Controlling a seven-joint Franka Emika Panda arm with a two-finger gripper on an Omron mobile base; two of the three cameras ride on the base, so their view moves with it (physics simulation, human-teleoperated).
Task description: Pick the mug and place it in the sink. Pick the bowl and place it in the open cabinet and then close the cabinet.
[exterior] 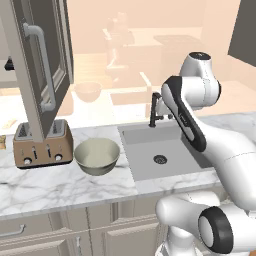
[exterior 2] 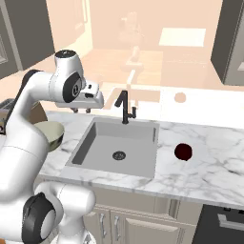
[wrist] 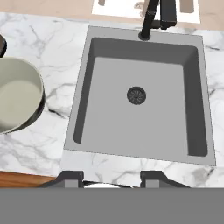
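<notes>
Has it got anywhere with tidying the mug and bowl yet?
Nothing looks done yet. The sink holds nothing, the dark mug sits on the counter to its right, and the bowl sits beside the toaster. The claw hangs open over the counter, holding nothing. Both moves remain, and the cabinet door is open.

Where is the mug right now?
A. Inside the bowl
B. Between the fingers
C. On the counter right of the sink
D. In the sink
C: the dark mug stands on the marble counter right of the sink, whose basin holds only its drain.
</notes>
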